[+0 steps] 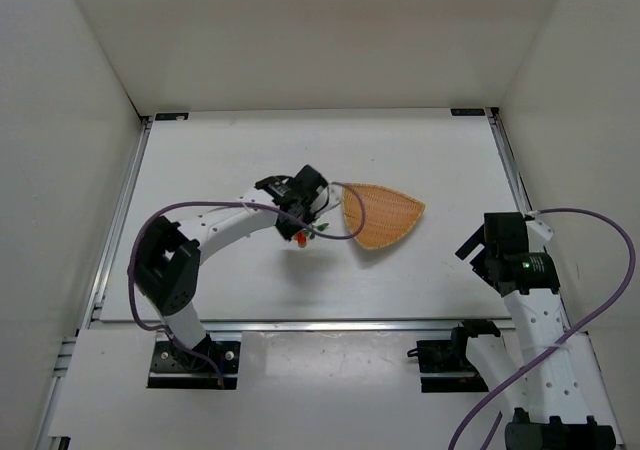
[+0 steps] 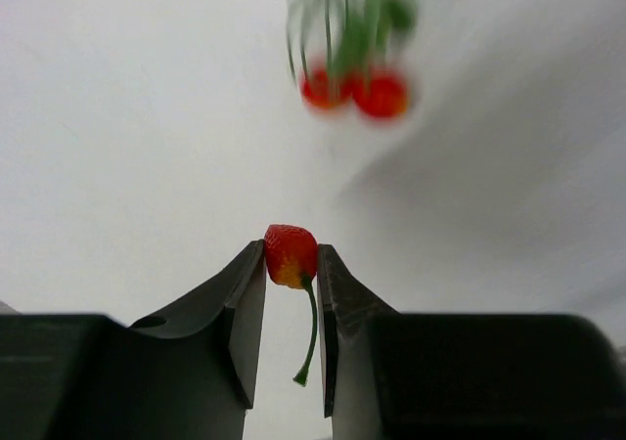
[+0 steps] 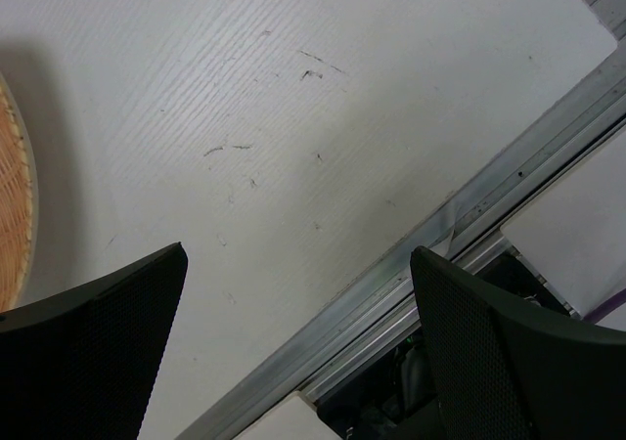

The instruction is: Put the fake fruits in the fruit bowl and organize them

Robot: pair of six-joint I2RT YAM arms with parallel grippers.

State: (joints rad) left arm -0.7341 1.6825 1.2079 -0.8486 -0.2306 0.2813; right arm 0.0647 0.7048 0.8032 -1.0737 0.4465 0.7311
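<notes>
My left gripper [image 2: 290, 248] is shut on one small red-orange fake fruit [image 2: 290, 257], pinched between the fingertips with its green stem hanging down between the fingers. Just beyond it a cluster of red fake fruits [image 2: 357, 88] with green leaves lies blurred on the white table. In the top view the left gripper [image 1: 302, 230] sits just left of the fruit bowl [image 1: 382, 215], a tan woven basket. A red spot of fruit [image 1: 300, 238] shows at the gripper's tip. My right gripper [image 3: 296, 254] is open and holds nothing. It hangs right of the bowl's rim [image 3: 12, 196].
An aluminium rail [image 3: 469, 215] runs along the table's near edge under the right gripper. The right arm [image 1: 520, 270] stands at the near right. White walls enclose the table on three sides. A purple cable [image 1: 200, 208] loops over the left arm.
</notes>
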